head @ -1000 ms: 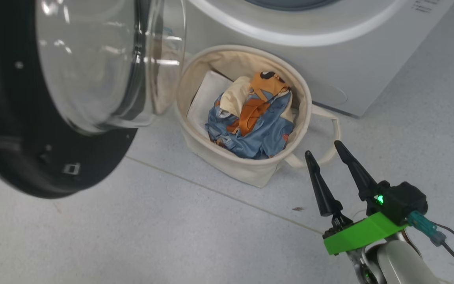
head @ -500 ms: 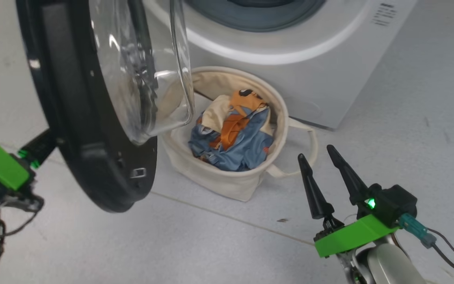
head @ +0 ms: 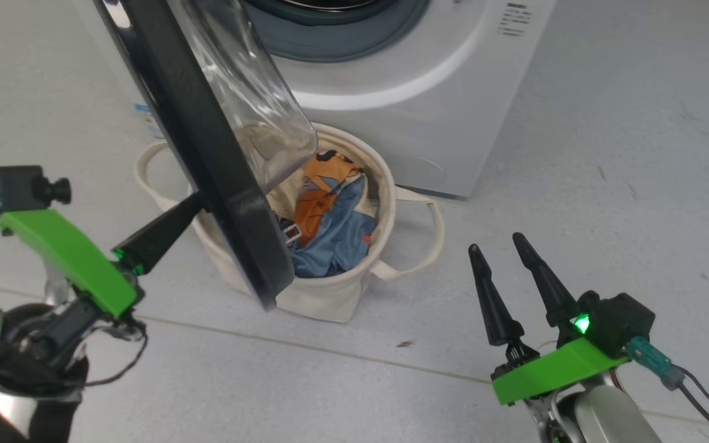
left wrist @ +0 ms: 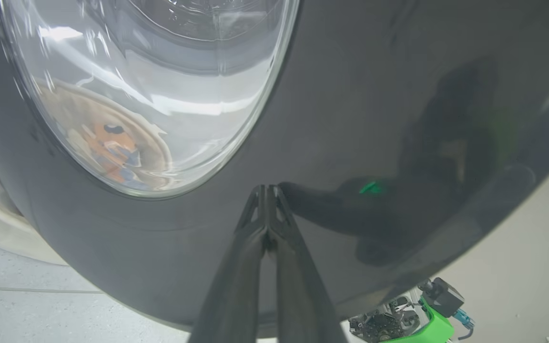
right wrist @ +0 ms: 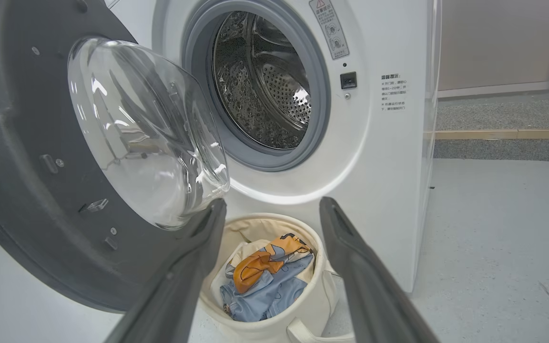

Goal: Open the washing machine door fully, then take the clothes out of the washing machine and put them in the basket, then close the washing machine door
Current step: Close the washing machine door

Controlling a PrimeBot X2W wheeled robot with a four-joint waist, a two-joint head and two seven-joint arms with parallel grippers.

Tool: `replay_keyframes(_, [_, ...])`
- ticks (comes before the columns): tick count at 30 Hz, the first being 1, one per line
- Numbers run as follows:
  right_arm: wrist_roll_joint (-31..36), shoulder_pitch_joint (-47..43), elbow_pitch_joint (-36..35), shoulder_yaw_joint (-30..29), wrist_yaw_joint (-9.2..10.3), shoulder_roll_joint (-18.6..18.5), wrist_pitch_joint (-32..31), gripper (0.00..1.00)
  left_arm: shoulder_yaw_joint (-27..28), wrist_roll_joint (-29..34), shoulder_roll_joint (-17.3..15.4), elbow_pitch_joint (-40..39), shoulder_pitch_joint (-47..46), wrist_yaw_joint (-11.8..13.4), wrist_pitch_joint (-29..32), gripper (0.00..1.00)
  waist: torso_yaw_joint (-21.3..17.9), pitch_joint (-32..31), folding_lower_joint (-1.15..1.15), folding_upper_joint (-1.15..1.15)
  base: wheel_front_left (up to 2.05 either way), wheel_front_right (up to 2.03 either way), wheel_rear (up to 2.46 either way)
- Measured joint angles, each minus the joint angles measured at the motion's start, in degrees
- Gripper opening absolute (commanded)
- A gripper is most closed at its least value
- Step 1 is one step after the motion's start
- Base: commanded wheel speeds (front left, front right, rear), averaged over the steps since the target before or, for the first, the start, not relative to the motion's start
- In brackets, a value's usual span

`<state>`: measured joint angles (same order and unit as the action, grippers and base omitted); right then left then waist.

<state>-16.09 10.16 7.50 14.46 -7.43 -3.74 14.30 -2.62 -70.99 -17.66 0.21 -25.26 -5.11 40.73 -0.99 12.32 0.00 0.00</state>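
L gripper [left wrist: 267,188] jaws closed, empty, tips touching black outer rim of washing machine door [head: 200,135], door part-open over basket [head: 324,304], clothes [head: 333,237] inside basket by washing machine [head: 404,123], R gripper [head: 496,244] jaws wide apart, empty

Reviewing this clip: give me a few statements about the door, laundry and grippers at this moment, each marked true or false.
1. The clothes lie in the basket. True.
2. The door is shut against the washing machine. False: it stands open, hanging above the basket.
3. The left gripper is shut, its tips against the door's black rim. True.
4. The right gripper holds the clothes. False: it is open and empty, apart from the basket.
5. Laundry fills the drum. False: the part of the drum in the right wrist view is bare metal.
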Motion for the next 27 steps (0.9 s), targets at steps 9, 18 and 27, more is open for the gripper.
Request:
replay_keyframes(9, [-1.6, 0.3, -0.7, -1.8, -0.01, 0.2, 0.0, 1.00, -5.4, 5.9, 2.7, 4.1, -2.9, -1.5, -7.3, 0.00, -3.7, 1.4, 0.00, 0.00, 0.00, 0.00, 0.00])
replay_keyframes(18, [-2.3, 1.0, -0.9, -2.8, -0.01, 0.2, 0.0, 1.00, -11.0, 6.9, 4.6, 7.3, -6.5, -2.0, -12.5, 0.00, -5.4, 2.2, 0.00, 0.00, 0.00, 0.00, 0.00])
replay_keyframes(27, [-2.7, 1.2, -1.2, -3.4, -0.01, 0.2, 0.0, 1.00, -16.1, 10.7, -1.6, 8.5, -4.8, -2.0, -17.9, 0.00, -4.6, 1.1, 0.00, 0.00, 0.00, 0.00, 0.00])
